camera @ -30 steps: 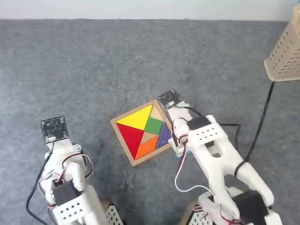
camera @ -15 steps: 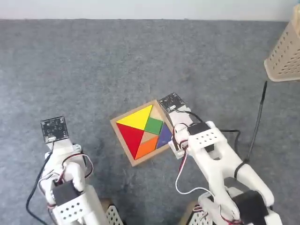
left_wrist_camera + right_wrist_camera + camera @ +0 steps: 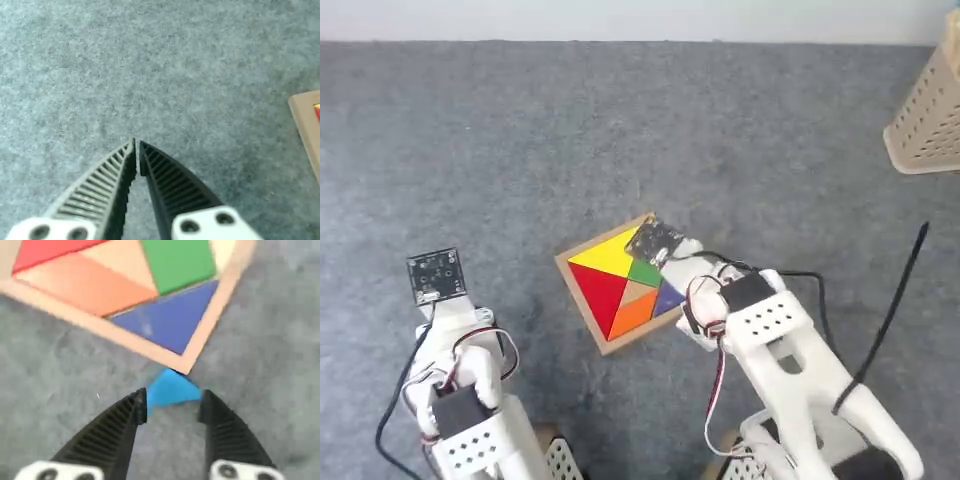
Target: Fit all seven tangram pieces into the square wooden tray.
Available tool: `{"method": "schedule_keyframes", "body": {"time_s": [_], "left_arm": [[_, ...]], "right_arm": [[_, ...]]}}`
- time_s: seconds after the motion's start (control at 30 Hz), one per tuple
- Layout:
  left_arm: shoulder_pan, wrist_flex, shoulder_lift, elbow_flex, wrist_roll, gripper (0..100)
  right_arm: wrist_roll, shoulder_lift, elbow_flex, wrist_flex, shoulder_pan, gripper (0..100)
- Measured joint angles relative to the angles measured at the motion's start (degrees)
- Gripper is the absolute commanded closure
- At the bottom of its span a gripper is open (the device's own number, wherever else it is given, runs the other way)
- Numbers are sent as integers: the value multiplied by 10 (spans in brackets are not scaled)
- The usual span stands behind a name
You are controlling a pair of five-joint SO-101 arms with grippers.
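The square wooden tray (image 3: 576, 296) lies on grey carpet and holds yellow (image 3: 610, 256), red (image 3: 600, 290), green (image 3: 646, 270), orange (image 3: 634, 312) and purple pieces. My right arm (image 3: 760, 312) hangs over the tray's right side. In the right wrist view my right gripper (image 3: 172, 396) is shut on a light blue triangle (image 3: 172, 386), low over the carpet just outside a corner of the tray (image 3: 90, 322), beside the purple triangle (image 3: 165, 320). My left gripper (image 3: 136, 145) is shut and empty over bare carpet, with a tray corner (image 3: 306, 120) off to one side.
A beige perforated basket (image 3: 930, 110) stands at the far right edge of the carpet. A black cable (image 3: 892, 300) rises beside the right arm. The left arm (image 3: 460, 390) stays near the front left, apart from the tray.
The right arm has swung left, bringing its wrist from beside the tray to over the tray's right corner. The left arm has not moved.
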State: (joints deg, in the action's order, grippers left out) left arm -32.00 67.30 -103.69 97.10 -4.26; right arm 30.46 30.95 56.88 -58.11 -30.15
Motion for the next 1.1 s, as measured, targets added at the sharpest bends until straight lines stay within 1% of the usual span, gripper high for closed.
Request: {"method": "schedule_keyframes", "body": {"time_s": [0.13,0.33,0.47,0.63,0.7,0.87,1.1], "left_arm": [[0,0,0,0,0,987],[0,0,0,0,0,987],[0,0,0,0,0,987],[0,0,0,0,0,987],[0,0,0,0,0,987],[0,0,0,0,0,987],[0,0,0,0,0,987]], "right_arm": [[37,-56,0,0,1,713],[33,-133,0,17,0,714],[4,-149,-2,19,4,717],[-39,-149,-3,19,59,838],[-62,-149,-4,24,82,869],[-105,-149,-14,24,131,864],[-153,-143,-43,4,169,865]]}}
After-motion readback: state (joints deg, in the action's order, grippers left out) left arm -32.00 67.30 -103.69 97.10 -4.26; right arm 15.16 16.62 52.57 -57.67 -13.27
